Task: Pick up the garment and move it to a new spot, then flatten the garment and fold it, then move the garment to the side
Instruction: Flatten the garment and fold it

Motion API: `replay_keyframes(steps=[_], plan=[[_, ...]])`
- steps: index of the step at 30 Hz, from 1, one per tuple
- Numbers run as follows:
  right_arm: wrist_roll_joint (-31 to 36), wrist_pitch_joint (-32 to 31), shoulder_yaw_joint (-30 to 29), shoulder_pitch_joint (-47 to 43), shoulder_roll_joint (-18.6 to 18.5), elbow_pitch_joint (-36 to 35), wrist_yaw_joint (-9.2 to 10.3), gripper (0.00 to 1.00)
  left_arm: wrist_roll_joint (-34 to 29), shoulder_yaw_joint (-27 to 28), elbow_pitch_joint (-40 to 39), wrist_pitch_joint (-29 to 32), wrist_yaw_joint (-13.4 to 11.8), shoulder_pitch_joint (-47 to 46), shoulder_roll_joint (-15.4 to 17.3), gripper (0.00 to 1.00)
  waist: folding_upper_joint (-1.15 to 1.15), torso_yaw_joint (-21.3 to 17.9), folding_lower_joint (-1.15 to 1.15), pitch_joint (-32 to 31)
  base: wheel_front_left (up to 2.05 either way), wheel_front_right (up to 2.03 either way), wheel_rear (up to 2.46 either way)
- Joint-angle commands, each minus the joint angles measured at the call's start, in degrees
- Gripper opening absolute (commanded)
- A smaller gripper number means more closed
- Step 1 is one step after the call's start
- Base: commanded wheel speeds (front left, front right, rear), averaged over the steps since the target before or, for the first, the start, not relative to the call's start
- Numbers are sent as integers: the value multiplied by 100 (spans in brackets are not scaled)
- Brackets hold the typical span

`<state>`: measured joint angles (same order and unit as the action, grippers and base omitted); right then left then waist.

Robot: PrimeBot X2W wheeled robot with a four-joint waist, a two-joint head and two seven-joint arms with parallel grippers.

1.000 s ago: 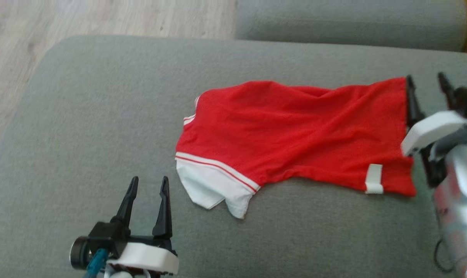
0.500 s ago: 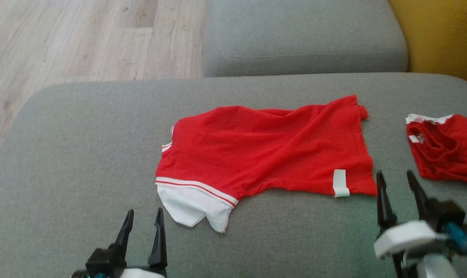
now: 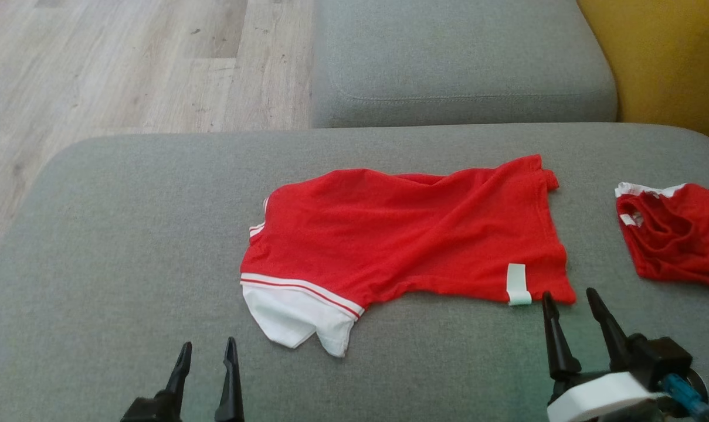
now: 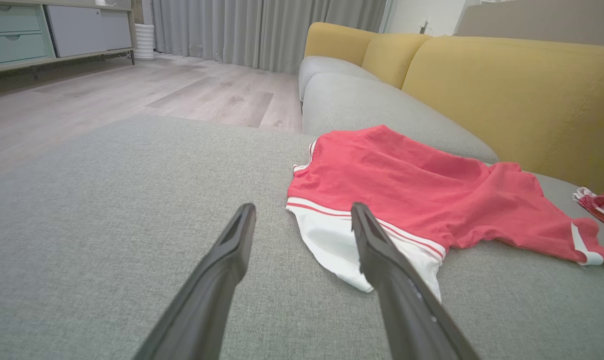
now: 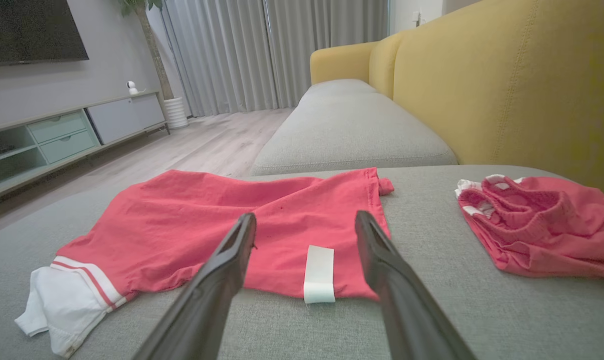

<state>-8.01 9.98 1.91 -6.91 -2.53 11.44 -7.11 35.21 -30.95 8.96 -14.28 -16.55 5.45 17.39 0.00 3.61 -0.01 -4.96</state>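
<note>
The garment (image 3: 413, 228) is a red shirt with a white sleeve and a white tag. It lies folded lengthwise and fairly flat on the grey sofa cushion (image 3: 125, 246). In front of the white sleeve, slightly to its left, my left gripper (image 3: 207, 346) is open and holds nothing. Its wrist view shows the garment (image 4: 406, 185) just beyond the left gripper (image 4: 302, 212). My right gripper (image 3: 569, 295) stands open just short of the garment's near right corner, by the tag. In the right wrist view the garment (image 5: 182, 220) lies ahead of the open right gripper (image 5: 304, 217).
A second red piece of clothing (image 3: 677, 234) lies crumpled at the cushion's right, also seen from the right wrist (image 5: 541, 225). Another grey seat cushion (image 3: 460, 58) lies beyond, with the yellow backrest (image 3: 671, 58) at the right. Wood floor (image 3: 125, 64) lies past the cushion's left edge.
The head camera has shifted. My right gripper has drawn back from the garment's right hem to its near right corner. The left gripper sits lower in view. The garment lies as before.
</note>
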Motion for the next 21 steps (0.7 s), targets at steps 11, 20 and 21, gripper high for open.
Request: replay_keyframes(steps=[11, 20, 21], plan=[[-6, -97, 196, 69, -35, -362, -37, 100, -107, 223, -86, -71, 59, -307, -3, 100, 0, 17, 1, 56, 0, 0, 0], [6, -138, 202, 78, -35, -466, -37, 100, -141, 184, -104, -54, 63, -368, -4, 100, 0, 2, 1, 180, 0, 0, 0], [8, -142, 204, 88, -35, -483, -37, 100, -147, 164, -87, -28, 71, -392, -4, 100, 0, -6, 1, 208, 0, 0, 0]])
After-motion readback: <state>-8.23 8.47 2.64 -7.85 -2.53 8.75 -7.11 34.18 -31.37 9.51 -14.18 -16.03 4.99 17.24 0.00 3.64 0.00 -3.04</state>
